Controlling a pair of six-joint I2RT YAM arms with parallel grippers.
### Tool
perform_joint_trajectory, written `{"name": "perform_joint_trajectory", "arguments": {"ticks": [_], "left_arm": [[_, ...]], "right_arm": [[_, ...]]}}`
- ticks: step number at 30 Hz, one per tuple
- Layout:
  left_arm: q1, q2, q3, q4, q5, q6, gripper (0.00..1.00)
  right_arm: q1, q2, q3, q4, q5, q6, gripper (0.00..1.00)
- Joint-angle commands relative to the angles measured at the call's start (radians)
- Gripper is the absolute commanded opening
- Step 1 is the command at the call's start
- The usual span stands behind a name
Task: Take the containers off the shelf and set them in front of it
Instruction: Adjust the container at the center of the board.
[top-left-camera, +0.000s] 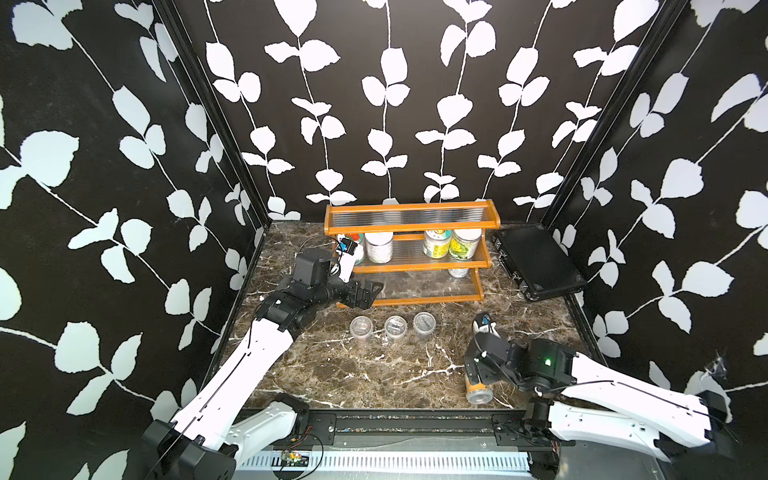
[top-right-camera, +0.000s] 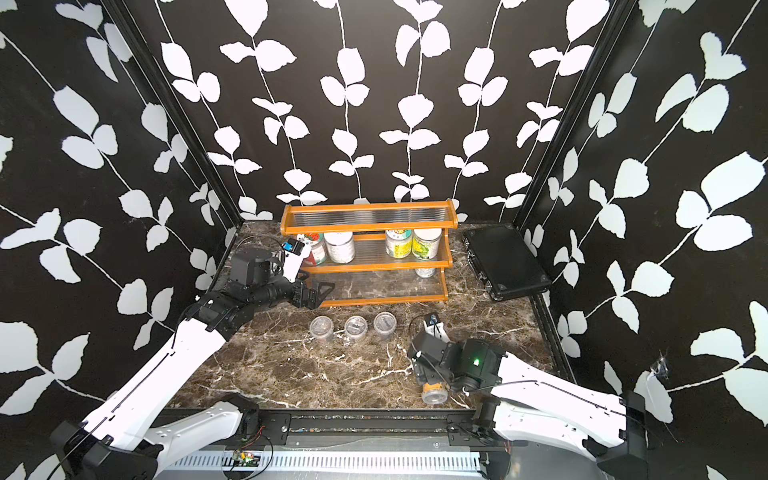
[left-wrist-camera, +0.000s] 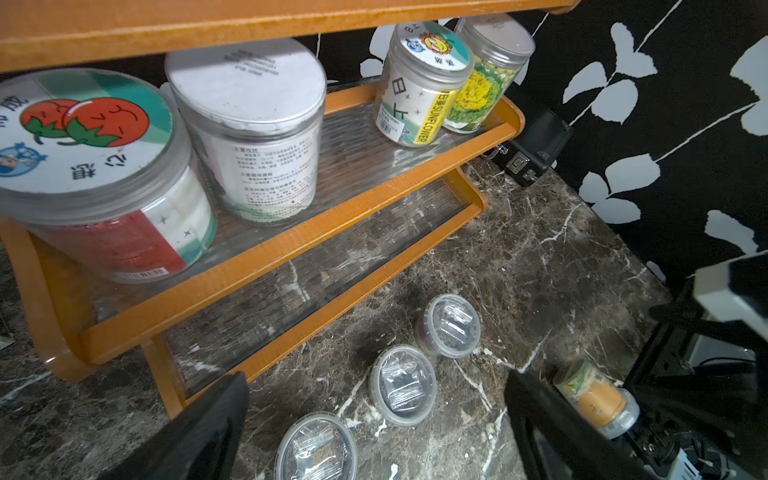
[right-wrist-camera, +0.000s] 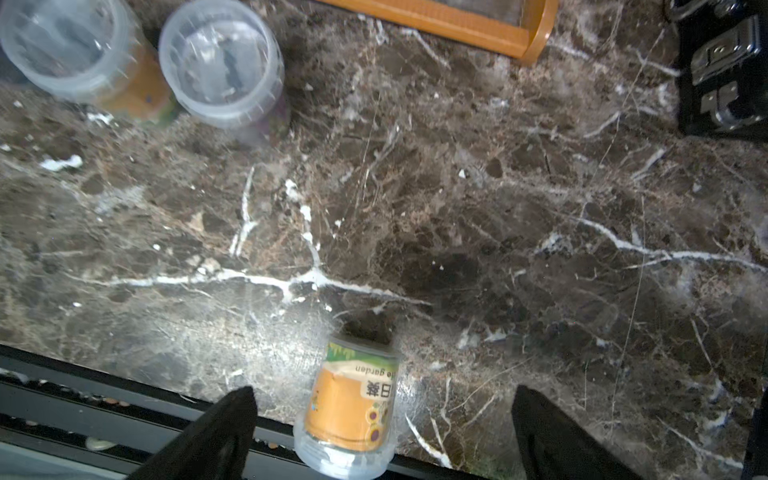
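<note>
Black wallpaper printed with white leafy vines covered the back wall (top-left-camera: 395, 104) and both side walls (top-left-camera: 83, 187), which met it at black metal posts (top-left-camera: 216, 116). The floor of the cell was a dark brown marble slab (top-left-camera: 365, 374) veined in white, glossy enough to catch a pale glare near its front edge. A black rail (top-left-camera: 415, 432) bordered that edge, with a white slotted strip (top-left-camera: 395, 461) beyond it

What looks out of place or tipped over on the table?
The orange-labelled cup lies on its side at the table's front edge, below the open right end effector. The three other cups stand upright in a row before the shelf.
</note>
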Motion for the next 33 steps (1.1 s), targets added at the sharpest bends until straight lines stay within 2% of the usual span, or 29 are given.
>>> {"name": "perform_joint_trajectory", "arguments": {"ticks": [1,4,9,17,22,27,33], "left_arm": [[0.004,-0.022,-0.003,0.025,0.032,-0.038,0.99],[0.002,-0.034,0.000,0.002,0.034,-0.039,0.99],[-0.001,-0.057,0.010,-0.051,0.029,-0.033,0.99],[-0.002,-0.068,0.000,-0.060,0.023,-0.030,0.99],[-0.003,-0.055,-0.001,-0.041,0.028,-0.028,0.99],[-0.003,-0.047,0.004,-0.033,0.028,-0.025,0.99],[-0.018,-0.036,0.013,-0.032,0.037,-0.001,0.99]], "right_arm": [[0.082,-0.006,-0.075,0.003,0.035,0.147,1.00],[0.145,-0.017,-0.172,0.063,-0.003,0.228,1.00],[0.258,-0.003,-0.252,0.126,0.010,0.341,1.00],[0.280,0.037,-0.316,0.160,-0.019,0.425,0.97],[0.286,-0.020,-0.370,0.181,-0.049,0.462,0.88],[0.287,0.019,-0.369,0.194,-0.035,0.447,0.78],[0.261,0.003,-0.298,0.086,0.033,0.407,0.59]]}}
